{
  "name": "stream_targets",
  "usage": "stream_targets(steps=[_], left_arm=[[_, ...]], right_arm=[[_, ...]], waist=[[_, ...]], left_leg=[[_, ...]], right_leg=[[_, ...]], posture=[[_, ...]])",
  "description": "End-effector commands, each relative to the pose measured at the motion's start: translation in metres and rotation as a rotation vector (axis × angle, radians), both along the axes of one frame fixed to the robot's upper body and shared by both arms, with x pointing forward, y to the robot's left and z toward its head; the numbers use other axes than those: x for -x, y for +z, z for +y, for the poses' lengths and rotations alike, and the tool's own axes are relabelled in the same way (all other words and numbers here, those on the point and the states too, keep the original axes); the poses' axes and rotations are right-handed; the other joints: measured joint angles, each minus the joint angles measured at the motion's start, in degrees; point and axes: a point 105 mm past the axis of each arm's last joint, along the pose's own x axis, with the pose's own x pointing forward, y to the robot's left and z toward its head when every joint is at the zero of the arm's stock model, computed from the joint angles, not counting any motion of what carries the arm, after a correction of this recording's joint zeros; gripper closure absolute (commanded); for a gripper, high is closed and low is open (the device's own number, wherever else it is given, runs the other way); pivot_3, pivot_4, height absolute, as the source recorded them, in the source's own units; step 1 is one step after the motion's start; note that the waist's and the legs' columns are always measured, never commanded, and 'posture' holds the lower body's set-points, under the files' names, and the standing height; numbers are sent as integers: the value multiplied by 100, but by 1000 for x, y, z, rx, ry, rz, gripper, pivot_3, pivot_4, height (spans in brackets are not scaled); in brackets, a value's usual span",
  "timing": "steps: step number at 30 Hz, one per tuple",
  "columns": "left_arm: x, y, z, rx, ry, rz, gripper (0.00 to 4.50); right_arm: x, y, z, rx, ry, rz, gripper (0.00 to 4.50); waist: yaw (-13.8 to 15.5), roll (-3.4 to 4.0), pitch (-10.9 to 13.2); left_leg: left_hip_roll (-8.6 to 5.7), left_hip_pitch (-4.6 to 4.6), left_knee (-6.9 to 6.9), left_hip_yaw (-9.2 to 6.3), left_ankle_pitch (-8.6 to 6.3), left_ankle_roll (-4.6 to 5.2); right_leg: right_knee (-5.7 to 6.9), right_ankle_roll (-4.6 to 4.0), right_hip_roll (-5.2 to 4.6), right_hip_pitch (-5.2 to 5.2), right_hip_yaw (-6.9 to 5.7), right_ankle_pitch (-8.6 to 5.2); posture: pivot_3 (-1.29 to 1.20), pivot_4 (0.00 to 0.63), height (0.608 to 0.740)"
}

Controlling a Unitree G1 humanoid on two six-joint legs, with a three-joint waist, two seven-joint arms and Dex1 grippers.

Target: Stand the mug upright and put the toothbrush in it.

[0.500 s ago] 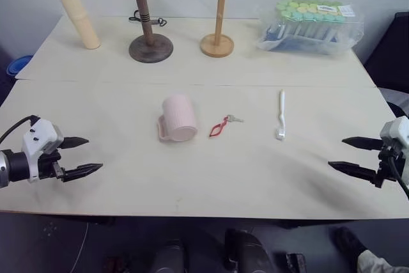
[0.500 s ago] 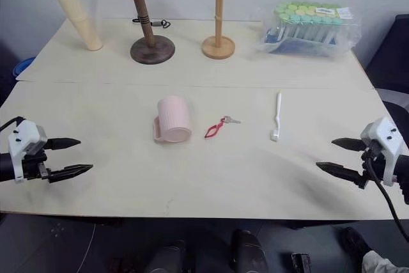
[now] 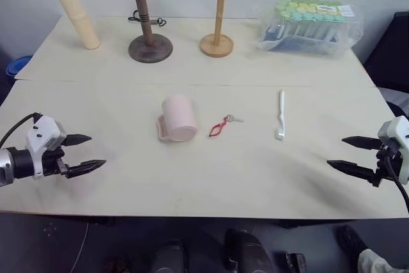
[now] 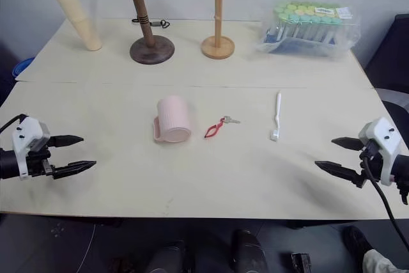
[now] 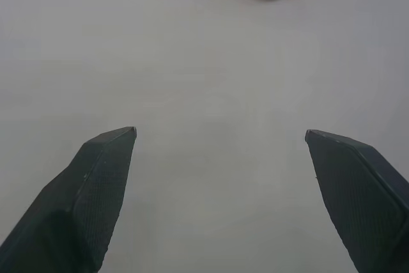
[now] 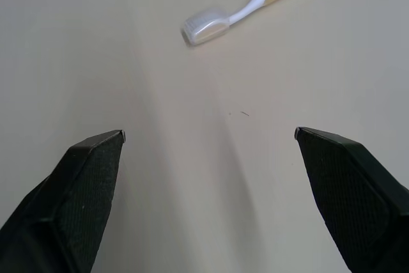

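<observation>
Left eye view, read from left to right. The left pincer (image 3: 84, 153) hovers at the lower left of the frame, released and empty, over the pale counter (image 3: 192, 183). The mug (image 3: 178, 117) lies on its side left of centre, handle toward the left, well apart from that pincer and up to its right. A red key item (image 3: 220, 124) lies just right of the mug. The toothbrush (image 3: 280, 114) lies right of centre, bristle head nearest the robot. The right pincer (image 3: 347, 153), also released and empty, hovers at the lower right, the toothbrush up and to its left. Righting the mug probably calls for a grip across its ribbed wall, then a slow tilt onto the base.
</observation>
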Motion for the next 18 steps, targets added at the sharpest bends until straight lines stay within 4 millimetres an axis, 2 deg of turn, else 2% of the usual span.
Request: stream_targets(steps=[1, 8, 16, 18], left_arm=[[-1, 6, -4, 18, -13, -16, 0], [-4, 10, -14, 67, -39, -26, 0], [-1, 29, -29, 106, -112, -35, 0], [0, 44, -47, 137, -183, -35, 0]], right_arm=[[-1, 14, -1, -29, -16, -52, 65], [-2, 21, -1, -48, -10, -53, 65], [-8, 30, 7, -28, 33, -79, 65], [-13, 41, 34, -22, 131, -116, 65]], waist=[[3, 0, 0], [3, 0, 0], [-2, 0, 0], [-4, -1, 1]], left_leg=[[0, 0, 0, 0, 0, 0], [0, 0, 1, 0, 0, 0], [0, 0, 2, 0, 0, 0], [0, 0, 4, 1, 0, 0]], right_leg=[[0, 0, 0, 0, 0, 0], [0, 0, 0, 0, 0, 0], [2, 0, 0, 0, 1, 0], [2, 0, 0, 0, 2, 0]], posture=[[0, 150, 740], [0, 150, 740], [0, 150, 740], [0, 150, 740]])
